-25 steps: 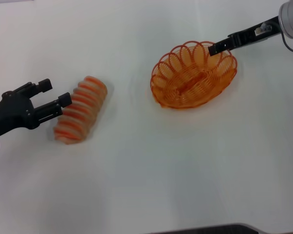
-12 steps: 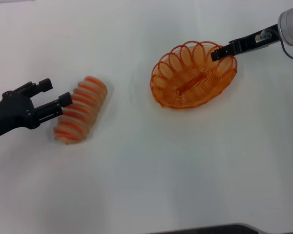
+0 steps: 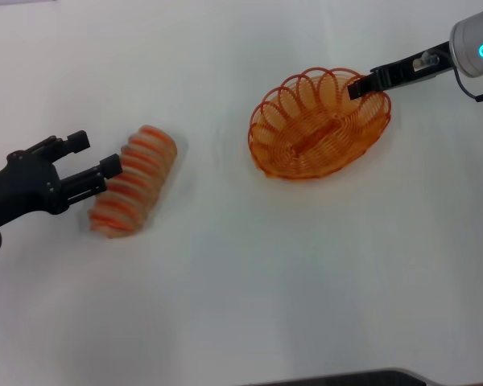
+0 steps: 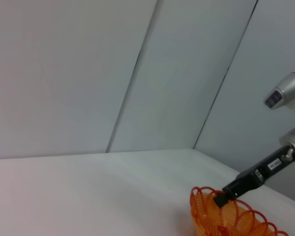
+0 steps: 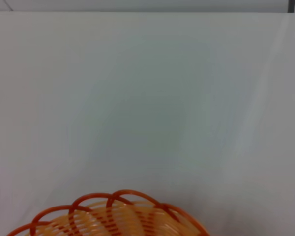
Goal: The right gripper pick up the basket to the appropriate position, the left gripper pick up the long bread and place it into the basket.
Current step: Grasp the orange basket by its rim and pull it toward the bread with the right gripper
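Observation:
The orange wire basket [image 3: 283, 163] rests on the white table, right of centre. My right gripper [image 3: 360, 87] reaches in from the right, and its tip is at the looped rim on the basket's far right side. The left wrist view shows that same right gripper [image 4: 220, 198] touching the rim of the basket [image 4: 205, 216]. Only looped arches of the basket [image 5: 113, 214] show in the right wrist view. The long bread [image 3: 134, 190] lies at the left, tilted. My left gripper [image 3: 95, 153] is open just left of the loaf's far end, holding nothing.
The white table [image 3: 241, 281] stretches wide and bare between the loaf and the basket and toward the front. A dark edge shows at the bottom of the head view. Grey wall panels [image 4: 137, 73] rise behind the table.
The right gripper's tip has shifted slightly down and to the right along the basket's rim. The basket and bread have stayed put. The left gripper has barely moved.

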Action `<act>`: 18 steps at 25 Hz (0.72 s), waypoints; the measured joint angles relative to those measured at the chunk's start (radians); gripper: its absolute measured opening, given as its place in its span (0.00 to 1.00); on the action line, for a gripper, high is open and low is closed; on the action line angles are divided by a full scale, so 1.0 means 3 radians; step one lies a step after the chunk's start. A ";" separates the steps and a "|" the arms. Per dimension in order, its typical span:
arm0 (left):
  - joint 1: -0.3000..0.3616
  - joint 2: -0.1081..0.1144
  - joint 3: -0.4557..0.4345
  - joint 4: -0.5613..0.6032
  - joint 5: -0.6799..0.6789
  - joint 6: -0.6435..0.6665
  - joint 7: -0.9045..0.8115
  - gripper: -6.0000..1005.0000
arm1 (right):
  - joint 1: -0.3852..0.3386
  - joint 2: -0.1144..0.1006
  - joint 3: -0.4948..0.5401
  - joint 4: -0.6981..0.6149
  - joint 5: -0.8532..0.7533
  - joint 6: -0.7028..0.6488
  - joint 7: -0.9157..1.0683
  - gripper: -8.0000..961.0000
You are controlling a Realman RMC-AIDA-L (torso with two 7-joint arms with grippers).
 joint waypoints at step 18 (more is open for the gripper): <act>-0.0018 -0.0005 0.0015 0.0000 0.0026 -0.0013 0.0028 0.80 | 0.0005 0.0010 0.0003 0.0011 0.0028 0.0041 -0.0039 0.16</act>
